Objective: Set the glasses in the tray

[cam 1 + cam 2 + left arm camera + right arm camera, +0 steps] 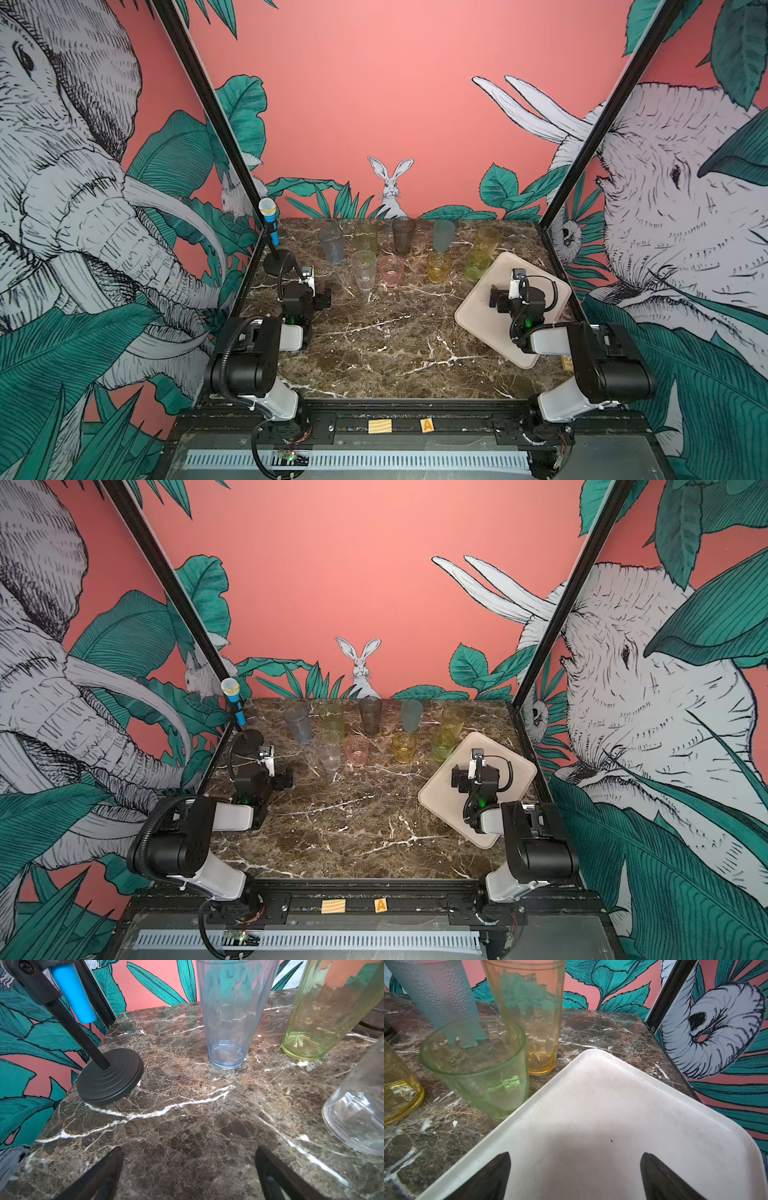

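Your tray [478, 316] sits right; glasses [403, 241] all stand on the marble [395, 340] outside it; left gripper [189, 1150], right gripper [575, 1154] both spread

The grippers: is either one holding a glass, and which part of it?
No, nothing is held. The left gripper is open over the bare marble table, short of the grey-blue glass. The right gripper is open above the tray, empty.

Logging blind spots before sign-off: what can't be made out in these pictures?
Tray: part hidden under the right arm, both top views.
Blue glass: rim cut off by the left wrist view's edge.
Clear glass: mostly cut off there too.
Teal glass: rim cut off in the right wrist view.
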Motion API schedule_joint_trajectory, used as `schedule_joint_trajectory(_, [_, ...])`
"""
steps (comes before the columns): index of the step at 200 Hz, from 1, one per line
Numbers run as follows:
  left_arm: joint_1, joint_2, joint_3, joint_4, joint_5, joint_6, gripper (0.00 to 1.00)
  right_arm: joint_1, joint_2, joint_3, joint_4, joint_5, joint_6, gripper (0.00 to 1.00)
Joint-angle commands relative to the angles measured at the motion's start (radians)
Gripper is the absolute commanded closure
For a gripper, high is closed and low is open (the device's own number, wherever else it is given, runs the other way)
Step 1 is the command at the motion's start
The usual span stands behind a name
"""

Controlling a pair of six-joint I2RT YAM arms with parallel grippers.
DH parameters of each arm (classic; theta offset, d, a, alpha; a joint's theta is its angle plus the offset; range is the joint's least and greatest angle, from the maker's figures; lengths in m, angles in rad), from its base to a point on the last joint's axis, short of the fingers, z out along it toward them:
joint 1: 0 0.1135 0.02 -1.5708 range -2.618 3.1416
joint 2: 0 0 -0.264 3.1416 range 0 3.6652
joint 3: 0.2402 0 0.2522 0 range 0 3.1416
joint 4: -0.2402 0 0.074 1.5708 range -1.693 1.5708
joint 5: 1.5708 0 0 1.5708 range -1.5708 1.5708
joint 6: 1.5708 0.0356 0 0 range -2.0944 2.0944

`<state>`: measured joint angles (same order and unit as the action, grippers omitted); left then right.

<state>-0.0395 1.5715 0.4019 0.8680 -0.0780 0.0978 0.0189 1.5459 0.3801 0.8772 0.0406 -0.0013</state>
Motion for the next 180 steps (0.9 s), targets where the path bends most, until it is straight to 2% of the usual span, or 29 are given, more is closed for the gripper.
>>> schedule_joint_trajectory(1, [-0.005, -0.019, 0.007, 0.003, 0.008, 0.007, 0.00, -0.001, 0.004, 0.007, 0.039, -0.009, -0.009, 0.01])
schedule_joint_trajectory(180, [-0.005, -0.019, 0.008, 0.002, 0.009, 0.008, 0.00, -0.002, 0.004, 0.014, 0.024, -0.019, -0.008, 0.01])
